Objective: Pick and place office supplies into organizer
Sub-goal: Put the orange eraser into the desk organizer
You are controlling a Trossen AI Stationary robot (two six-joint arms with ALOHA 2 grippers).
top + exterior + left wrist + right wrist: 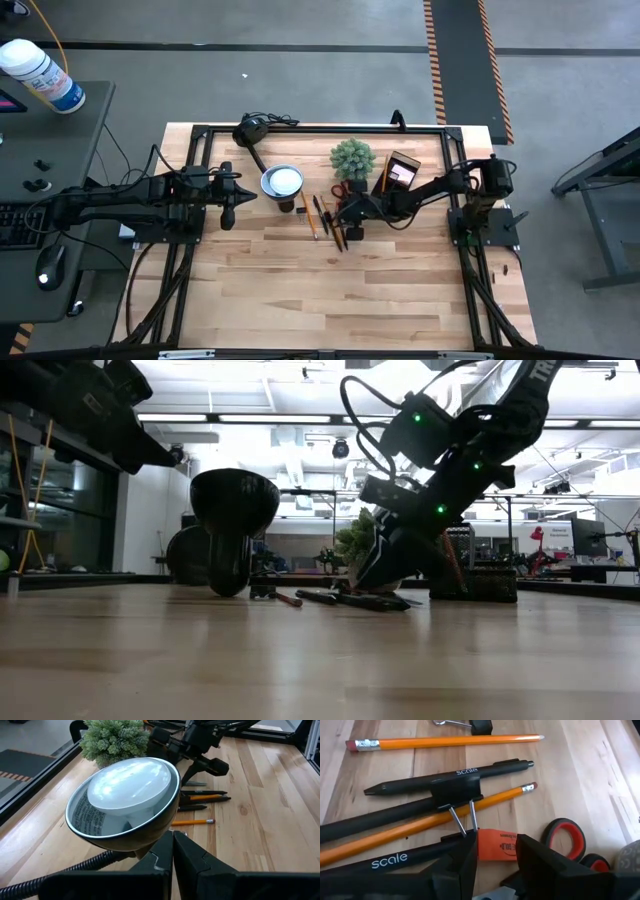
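The right claw [492,852] sits low over the pens [450,772] and pencils [445,741], fingers part open around what looks like an orange tag. The scissors [565,837] lie just beside it on the counter [330,290], the organizer [401,171] at two o'clock. The left claw [172,857] is closed, empty, by the lamp [125,802].

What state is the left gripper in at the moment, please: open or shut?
Shut: in the left wrist view the left gripper has its two dark fingers pressed together, holding nothing, just in front of the desk lamp.

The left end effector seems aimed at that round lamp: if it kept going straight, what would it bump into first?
Most likely the desk lamp. The shut left end effector points at the open face of the lamp's round head, which sits directly ahead. Beyond it lie the pencils, but depth is hard to judge.
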